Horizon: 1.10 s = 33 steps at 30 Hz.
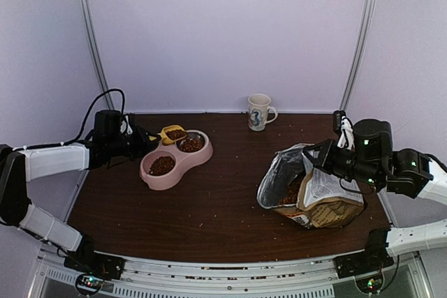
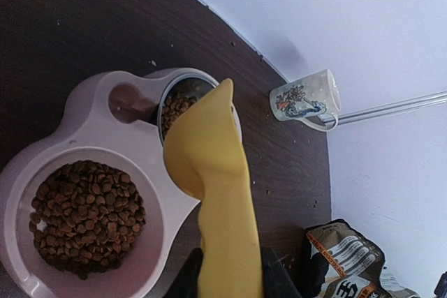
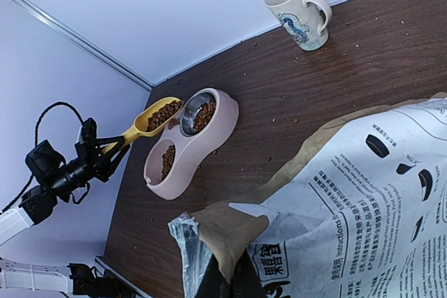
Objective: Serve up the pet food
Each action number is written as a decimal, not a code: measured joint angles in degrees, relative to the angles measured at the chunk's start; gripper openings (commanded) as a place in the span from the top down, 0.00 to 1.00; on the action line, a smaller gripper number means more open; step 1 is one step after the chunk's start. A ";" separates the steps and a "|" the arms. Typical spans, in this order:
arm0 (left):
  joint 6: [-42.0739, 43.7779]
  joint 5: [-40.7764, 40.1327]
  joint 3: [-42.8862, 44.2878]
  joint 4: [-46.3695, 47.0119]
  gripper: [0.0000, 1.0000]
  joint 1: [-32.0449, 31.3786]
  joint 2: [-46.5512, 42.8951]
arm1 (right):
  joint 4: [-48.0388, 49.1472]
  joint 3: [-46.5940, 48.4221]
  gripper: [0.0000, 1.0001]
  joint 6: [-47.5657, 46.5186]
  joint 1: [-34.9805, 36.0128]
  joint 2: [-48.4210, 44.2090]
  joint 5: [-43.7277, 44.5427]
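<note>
A pink double bowl point(image 1: 150, 177) sits at the table's left. Pet food point(image 1: 162, 165) fills its near cup and some lies in the far steel cup point(image 1: 191, 144). My left gripper point(image 1: 148, 136) is shut on the handle of a yellow scoop point(image 1: 172, 133), which holds kibble at the far cup's rim. The left wrist view shows the scoop's underside point(image 2: 216, 193) above that cup, and the full cup point(image 2: 85, 216). My right gripper point(image 3: 241, 287) is shut on the rim of the tan-and-white bag point(image 3: 363, 193), holding its mouth point(image 1: 281, 179) open; kibble shows inside.
A white printed mug point(image 1: 259, 112) stands at the back centre, also in the left wrist view point(image 2: 306, 98) and right wrist view point(image 3: 297, 6). Loose kibble crumbs dot the table and its front rail. White walls and metal posts close in the sides.
</note>
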 measured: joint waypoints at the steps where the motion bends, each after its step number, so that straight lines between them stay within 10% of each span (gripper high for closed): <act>1: 0.55 -0.04 0.66 -0.24 1.00 -0.02 0.50 | -0.04 -0.04 1.00 0.00 -0.02 -0.11 0.02; 33: 26.58 -9.16 19.87 -27.71 1.00 -2.60 0.17 | -0.09 -0.07 1.00 -0.02 -0.37 -0.13 0.35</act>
